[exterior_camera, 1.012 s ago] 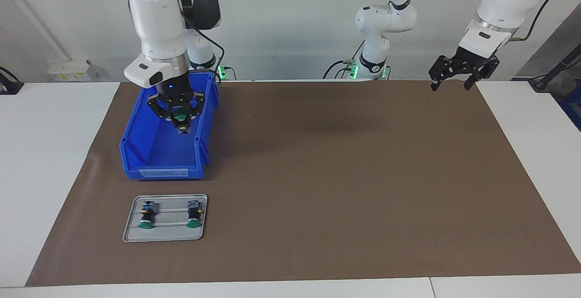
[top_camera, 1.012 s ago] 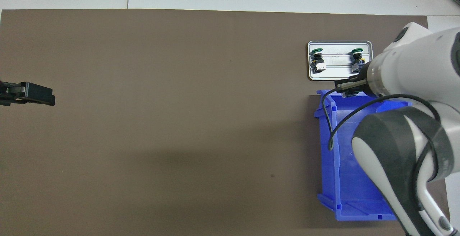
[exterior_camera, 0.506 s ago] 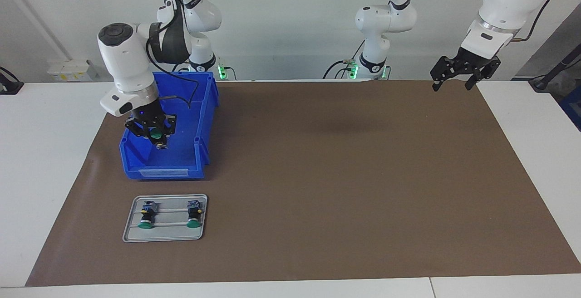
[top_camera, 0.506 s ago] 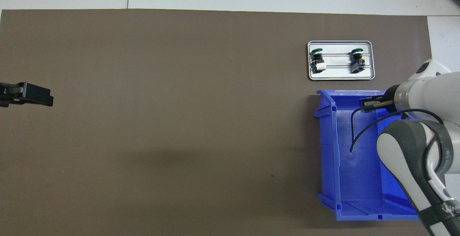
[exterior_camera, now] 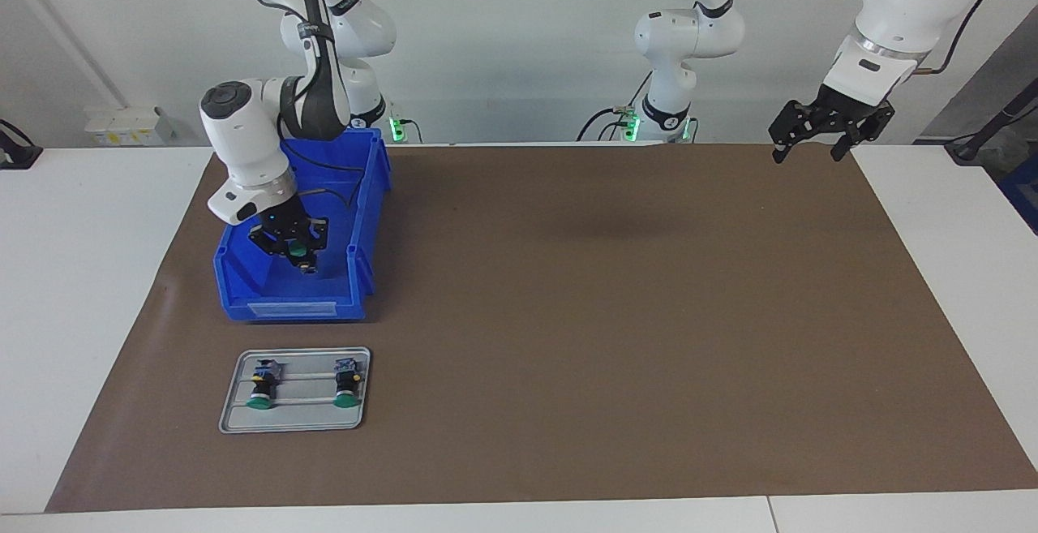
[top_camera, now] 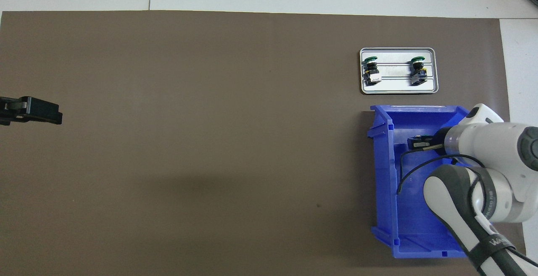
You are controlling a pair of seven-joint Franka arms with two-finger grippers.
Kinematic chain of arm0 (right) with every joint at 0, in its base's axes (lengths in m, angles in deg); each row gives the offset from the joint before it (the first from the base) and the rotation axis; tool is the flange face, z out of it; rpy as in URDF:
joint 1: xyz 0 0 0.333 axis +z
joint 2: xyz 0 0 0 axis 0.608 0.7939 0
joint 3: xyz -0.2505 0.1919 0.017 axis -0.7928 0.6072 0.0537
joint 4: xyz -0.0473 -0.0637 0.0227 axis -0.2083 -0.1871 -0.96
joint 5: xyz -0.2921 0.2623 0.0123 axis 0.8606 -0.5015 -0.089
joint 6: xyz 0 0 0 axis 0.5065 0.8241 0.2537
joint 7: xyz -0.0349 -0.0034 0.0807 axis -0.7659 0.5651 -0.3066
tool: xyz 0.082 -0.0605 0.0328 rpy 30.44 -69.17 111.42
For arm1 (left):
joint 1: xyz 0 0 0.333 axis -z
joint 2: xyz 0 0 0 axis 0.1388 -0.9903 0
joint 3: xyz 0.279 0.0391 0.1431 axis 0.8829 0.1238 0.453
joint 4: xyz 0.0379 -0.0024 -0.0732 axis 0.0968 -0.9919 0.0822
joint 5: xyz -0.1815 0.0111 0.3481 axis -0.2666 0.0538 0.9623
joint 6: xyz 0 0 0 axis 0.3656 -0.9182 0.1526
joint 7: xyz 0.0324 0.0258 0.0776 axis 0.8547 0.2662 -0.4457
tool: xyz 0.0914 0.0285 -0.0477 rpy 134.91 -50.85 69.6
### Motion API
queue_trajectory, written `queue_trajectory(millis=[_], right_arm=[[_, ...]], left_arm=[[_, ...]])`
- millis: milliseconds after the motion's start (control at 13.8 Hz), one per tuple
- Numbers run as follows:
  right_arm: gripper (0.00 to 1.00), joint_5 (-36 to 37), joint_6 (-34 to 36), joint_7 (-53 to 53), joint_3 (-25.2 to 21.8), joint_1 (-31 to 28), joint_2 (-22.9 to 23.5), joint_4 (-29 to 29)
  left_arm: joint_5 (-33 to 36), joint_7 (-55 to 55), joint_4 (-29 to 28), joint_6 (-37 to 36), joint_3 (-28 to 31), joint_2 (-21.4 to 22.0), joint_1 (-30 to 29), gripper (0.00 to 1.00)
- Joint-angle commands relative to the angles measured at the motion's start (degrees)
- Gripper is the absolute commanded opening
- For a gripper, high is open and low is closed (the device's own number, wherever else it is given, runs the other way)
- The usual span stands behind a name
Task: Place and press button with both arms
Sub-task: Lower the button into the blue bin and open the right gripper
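Note:
My right gripper is low inside the blue bin, shut on a green-capped button. In the overhead view the right gripper shows inside the bin, and the arm hides the held button. Two more buttons lie on a grey metal tray, farther from the robots than the bin. They also show in the overhead view on the tray. My left gripper waits open and empty in the air over the middle of the mat's side at the left arm's end.
A brown mat covers most of the white table. The bin and tray stand toward the right arm's end. The left gripper shows at the edge of the overhead view.
My right gripper came down from high over the bin to low inside it, still holding the button. The left arm has hardly moved.

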Motion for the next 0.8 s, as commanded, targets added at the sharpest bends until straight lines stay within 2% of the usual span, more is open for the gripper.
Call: queue_trajectory(millis=[0,72,145,289,361,434,578,723], right_arm=[[0.00,-1.8,-4.7,3.0,0.5,-1.1,-1.3,-4.7],[0.00,-1.8,-5.4,3.0,0.5,-1.2,-0.8,-5.0],[0.06,-1.8,-5.3,3.0,0.6,-1.3,-0.7,-5.0],[0.72,-1.8,-5.2,2.6,0.5,-1.3,-0.7,-4.8],[0.88,-1.8,-4.9,2.4,0.6,-1.2,-0.7,-4.7],[0.98,-1.8,-4.6,2.2,0.6,-1.2,-0.8,-4.6],[0.99,-1.8,-3.7,2.0,0.6,-0.8,-2.1,-3.8],[0.99,-1.8,3.3,-0.2,0.7,-0.3,-4.2,-0.1]], left_arm=[[0.5,0.0,-1.0,0.0,-0.4,0.8,-0.4,1.00],[0.5,0.0,-1.0,0.0,-0.5,0.8,-0.4,1.00],[0.5,0.0,-1.0,0.0,-0.4,0.8,-0.4,1.00],[0.5,0.0,-1.0,0.0,-0.4,0.8,-0.4,1.00],[0.5,0.0,-1.0,0.0,-0.4,0.8,-0.4,1.00],[0.5,0.0,-1.0,0.0,-0.4,0.8,-0.4,1.00],[0.5,0.0,-1.0,0.0,-0.4,0.8,-0.4,1.00],[0.5,0.0,-1.0,0.0,-0.4,0.8,-0.4,1.00]])
